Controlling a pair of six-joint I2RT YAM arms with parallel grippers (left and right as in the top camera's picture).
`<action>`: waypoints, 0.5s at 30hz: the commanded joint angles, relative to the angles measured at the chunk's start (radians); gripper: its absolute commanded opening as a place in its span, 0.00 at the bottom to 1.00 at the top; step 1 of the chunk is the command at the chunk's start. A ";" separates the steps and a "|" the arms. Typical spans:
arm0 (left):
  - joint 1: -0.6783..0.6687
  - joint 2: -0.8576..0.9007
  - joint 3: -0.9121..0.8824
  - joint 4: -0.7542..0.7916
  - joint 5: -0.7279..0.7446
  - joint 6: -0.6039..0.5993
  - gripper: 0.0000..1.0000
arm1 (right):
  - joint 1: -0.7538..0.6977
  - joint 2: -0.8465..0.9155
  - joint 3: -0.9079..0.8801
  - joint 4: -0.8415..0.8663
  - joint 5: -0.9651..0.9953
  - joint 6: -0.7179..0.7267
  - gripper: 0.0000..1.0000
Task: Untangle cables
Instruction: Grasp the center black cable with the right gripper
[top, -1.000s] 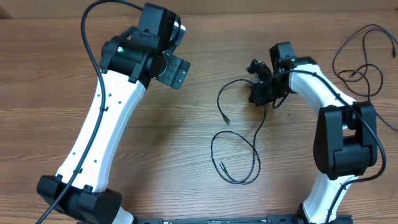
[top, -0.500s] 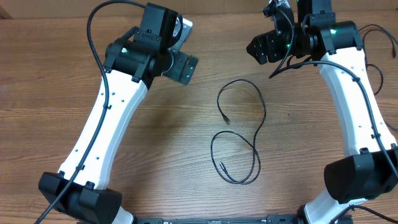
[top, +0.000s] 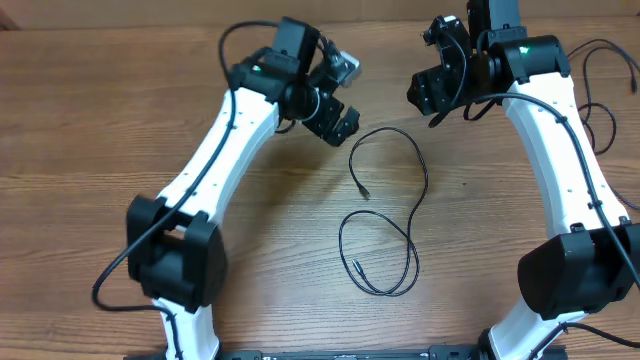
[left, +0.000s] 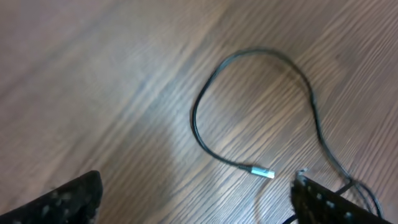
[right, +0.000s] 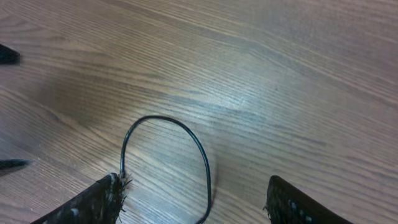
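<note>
Left claw (left: 196, 186) and right claw (right: 193, 186) gape empty over the looped cable (top: 427, 180). Best pinch a single strand beside its plug (left: 264, 173).

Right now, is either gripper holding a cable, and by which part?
Nothing is held. The left gripper and right gripper are both open and empty; the cable lies free on the table.

Right claw (right: 194, 186): jaws spread wide, nothing gripped.
Cable (right: 158, 118): one thin black loop lying on the wooden desk (right: 292, 74), arching ahead between the fingers; one side ends beside the picture-left fingertip (right: 102, 196), contact unclear.
</note>
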 joint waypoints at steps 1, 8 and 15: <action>0.018 -0.036 0.037 0.009 0.023 -0.004 0.84 | -0.003 -0.003 -0.063 0.057 0.015 -0.040 0.68; 0.039 -0.098 0.125 -0.026 -0.076 -0.117 1.00 | -0.003 -0.003 -0.261 0.217 -0.074 -0.040 0.77; 0.038 -0.123 0.128 -0.029 -0.075 -0.116 1.00 | -0.003 -0.003 -0.490 0.388 -0.075 -0.039 0.78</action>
